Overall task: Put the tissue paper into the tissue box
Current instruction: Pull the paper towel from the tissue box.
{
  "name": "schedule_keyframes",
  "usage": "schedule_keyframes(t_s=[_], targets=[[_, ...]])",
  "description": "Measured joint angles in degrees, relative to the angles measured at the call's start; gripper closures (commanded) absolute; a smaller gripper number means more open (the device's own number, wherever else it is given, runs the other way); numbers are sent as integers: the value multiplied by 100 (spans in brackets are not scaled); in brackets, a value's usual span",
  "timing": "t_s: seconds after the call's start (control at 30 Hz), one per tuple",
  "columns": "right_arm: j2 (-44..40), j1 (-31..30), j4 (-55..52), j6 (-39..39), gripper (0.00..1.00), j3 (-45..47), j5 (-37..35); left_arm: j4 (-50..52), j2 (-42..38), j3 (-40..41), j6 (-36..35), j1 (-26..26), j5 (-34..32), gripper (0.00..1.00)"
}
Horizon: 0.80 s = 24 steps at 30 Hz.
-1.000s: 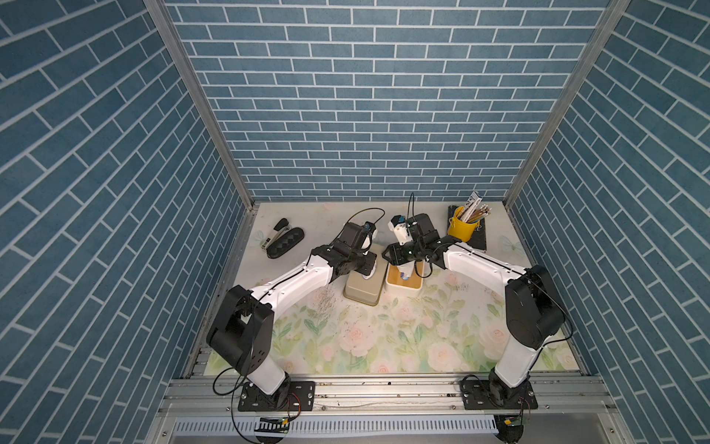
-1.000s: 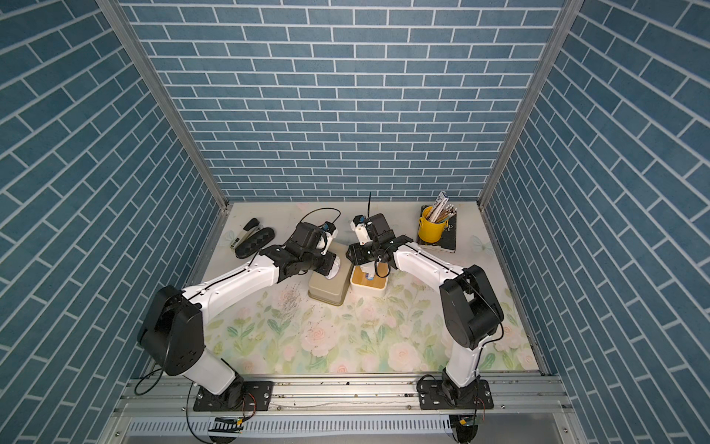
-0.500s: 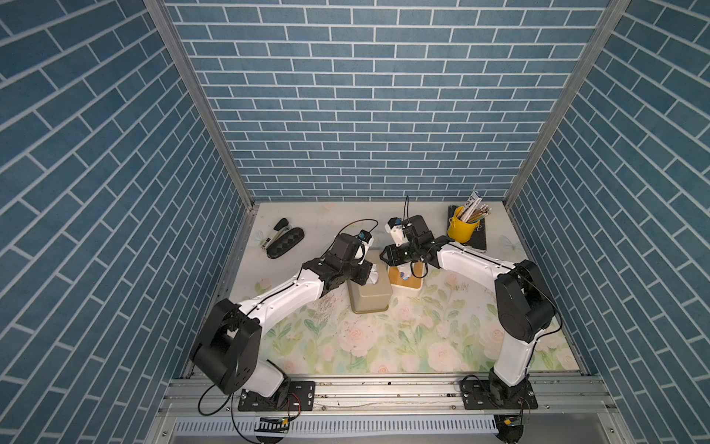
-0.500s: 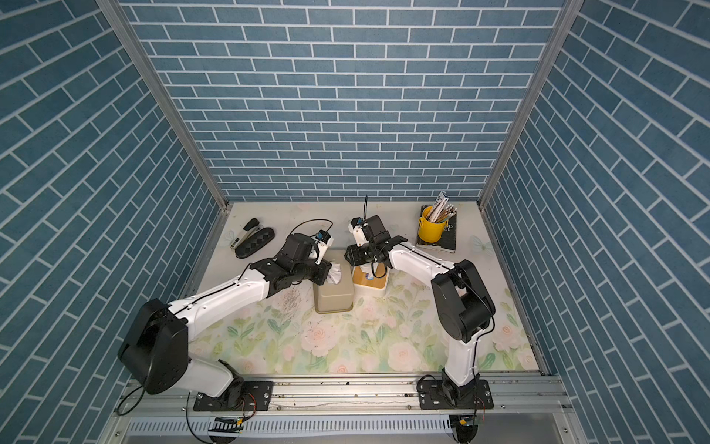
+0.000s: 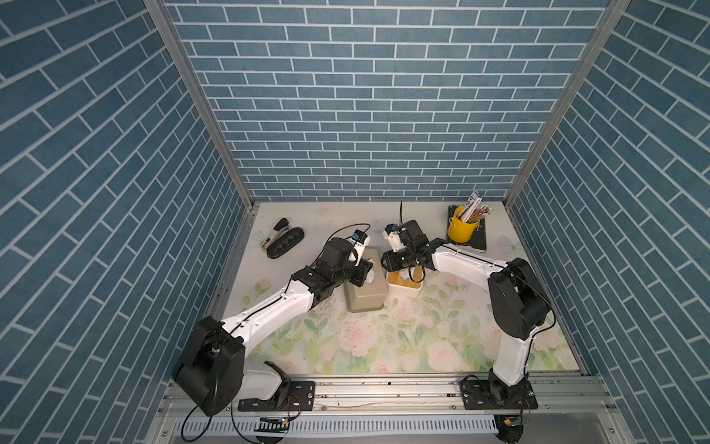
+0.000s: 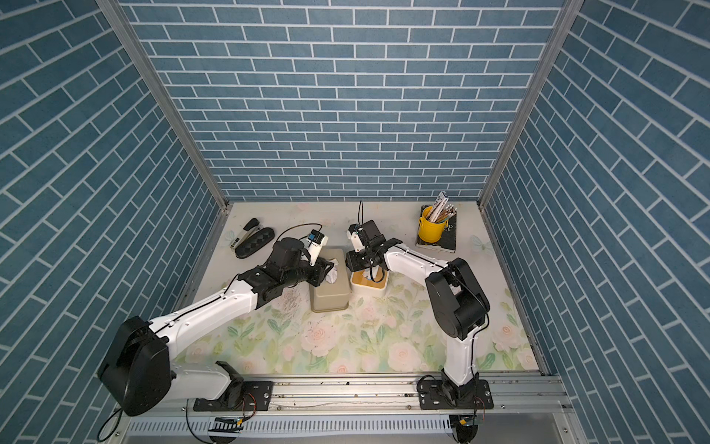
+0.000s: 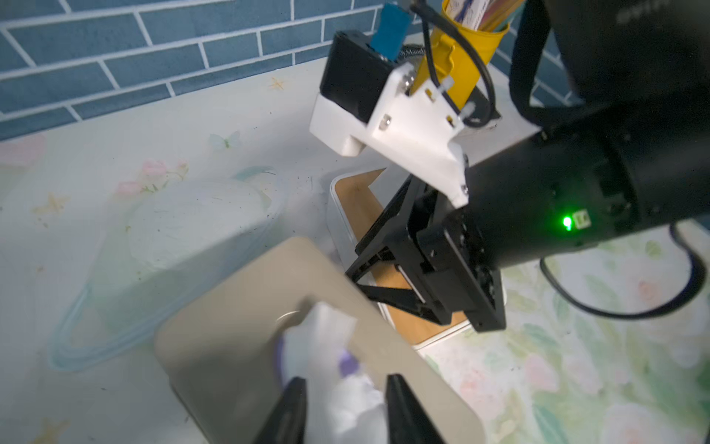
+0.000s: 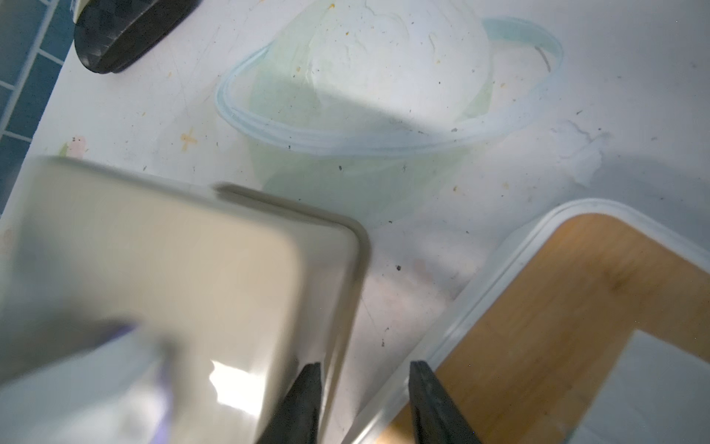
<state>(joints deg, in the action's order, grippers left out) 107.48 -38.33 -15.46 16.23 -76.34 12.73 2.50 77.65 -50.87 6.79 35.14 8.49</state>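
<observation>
Since left claw has parted, tissue stands in box slot.
Right claw gapes empty between box edge and tray.

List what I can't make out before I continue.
- The tissue box opening: covered by tissue paper, blurred in the left wrist view; too small in both top views.
- Whether the fingers of the left gripper touch the tissue paper: blurred, cut by the picture edge.
- Whether the right gripper touches the tissue box: blurred in the right wrist view.
- Wooden tray contents: under the right gripper in both top views.
</observation>
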Motion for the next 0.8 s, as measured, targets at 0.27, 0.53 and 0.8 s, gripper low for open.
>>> schedule_keyframes(t_s=[0.27,0.53,0.8], targets=[[-673,-15,-46,0,56,0,-76,-9,-186,2,138,-11,-570,11],[-1045,-76,-59,0,52,33,87,-68,-992,323,601,-564,-1167,16],[-782,-470,-173,50,42,-181,319,-205,-1095,1346,1178,-1346,-1075,17]])
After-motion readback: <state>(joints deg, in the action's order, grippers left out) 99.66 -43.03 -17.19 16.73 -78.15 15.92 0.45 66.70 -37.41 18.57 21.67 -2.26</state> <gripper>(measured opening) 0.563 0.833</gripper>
